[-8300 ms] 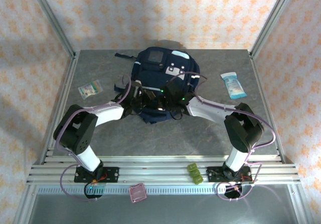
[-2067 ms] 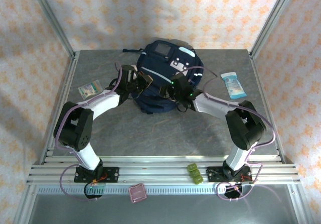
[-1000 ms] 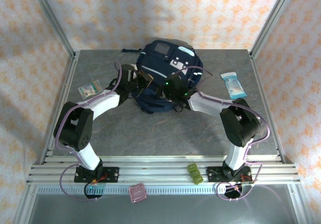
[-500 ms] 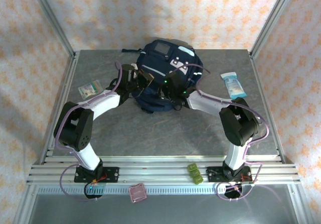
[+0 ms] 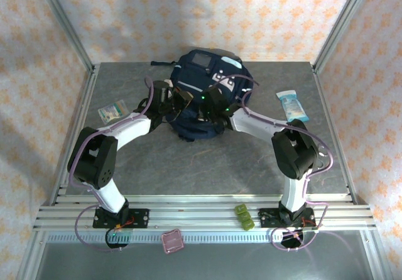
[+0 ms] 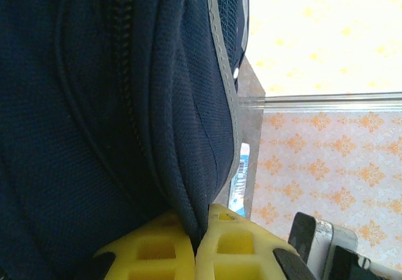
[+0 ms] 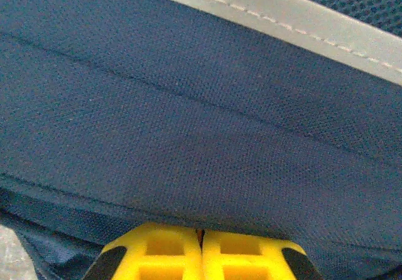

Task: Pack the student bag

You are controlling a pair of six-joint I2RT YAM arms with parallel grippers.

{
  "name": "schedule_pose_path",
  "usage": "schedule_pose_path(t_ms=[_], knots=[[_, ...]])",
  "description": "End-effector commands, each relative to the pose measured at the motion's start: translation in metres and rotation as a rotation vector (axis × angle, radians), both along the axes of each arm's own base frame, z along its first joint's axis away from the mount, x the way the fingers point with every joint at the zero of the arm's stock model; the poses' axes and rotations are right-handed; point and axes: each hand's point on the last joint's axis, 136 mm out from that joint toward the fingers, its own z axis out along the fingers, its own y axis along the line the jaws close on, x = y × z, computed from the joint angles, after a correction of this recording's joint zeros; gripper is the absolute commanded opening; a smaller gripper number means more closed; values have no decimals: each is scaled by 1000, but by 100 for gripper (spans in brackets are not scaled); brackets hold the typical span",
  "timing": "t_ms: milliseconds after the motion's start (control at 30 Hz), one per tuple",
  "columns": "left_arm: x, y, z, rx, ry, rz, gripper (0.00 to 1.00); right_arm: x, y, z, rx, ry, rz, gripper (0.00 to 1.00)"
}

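Both pincers are buried against the bag (image 5: pixel 196 79), so from above the fingertips are hard to pick out among dark wrists and purple cables. Up close, the left pincer (image 6: pixel 196 245) is clenched on a fold of navy cloth: the fold runs straight down between the two yellow pads (image 6: pixel 151 255), and the rest of the bag is cut off by the frame. The right pincer (image 7: pixel 201 245) has its pads pressed tight together right at the bag's fabric; whether any cloth is nipped between them, I can't tell, because the material hangs over the tips. The bag sits at the far middle of the tabletop (image 5: pixel 188 167), with an arm on either side of it. It's navy mesh-weave fabric, with a light-grey patch on top, pale stripe trim along the seams, a dark zip running down one side and a dark strap poking out toward the far left. Its near edge shows between the wrists. Well apart on the left lies a small packet (image 5: pixel 114 111); on the right, a pale blue pack (image 5: pixel 292 106), its print too small to read.
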Motion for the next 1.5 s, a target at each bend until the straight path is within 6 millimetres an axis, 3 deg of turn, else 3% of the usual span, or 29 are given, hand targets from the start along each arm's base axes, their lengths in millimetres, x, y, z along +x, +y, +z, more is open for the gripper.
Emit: schedule_pose_path(t_ms=[0,167,400,500,600,667,767,1000,1100,1200,1333,1467], knots=[[-11,-31,58,-89,-147,-127,0,29,-4,19,-2,-105,-62,0],[-9,-16,51,-58,-144,-86,0,13,-24,7,1,-67,-86,0],[-7,12,30,14,-110,-38,0,-6,-95,-34,-78,8,-205,0],[-7,14,24,28,-103,-35,0,-7,-115,-40,-113,9,-240,0],[-5,16,20,47,-103,-36,0,-9,-119,-37,-148,1,-234,0],[-1,17,16,72,-100,-39,0,-14,-112,-31,-144,-9,-202,0],[9,24,13,119,-103,-37,0,-25,-85,-17,-134,-41,-113,0],[38,58,16,225,-105,22,1,-49,25,8,-21,-73,130,0],[34,65,25,243,-115,39,29,-44,60,17,50,-78,178,0],[18,70,20,245,-99,43,42,-32,75,19,80,-84,180,0],[-12,73,3,255,-62,57,47,-28,86,15,101,-75,194,0],[-30,64,-15,262,-31,45,49,-30,88,13,115,-66,202,0]])
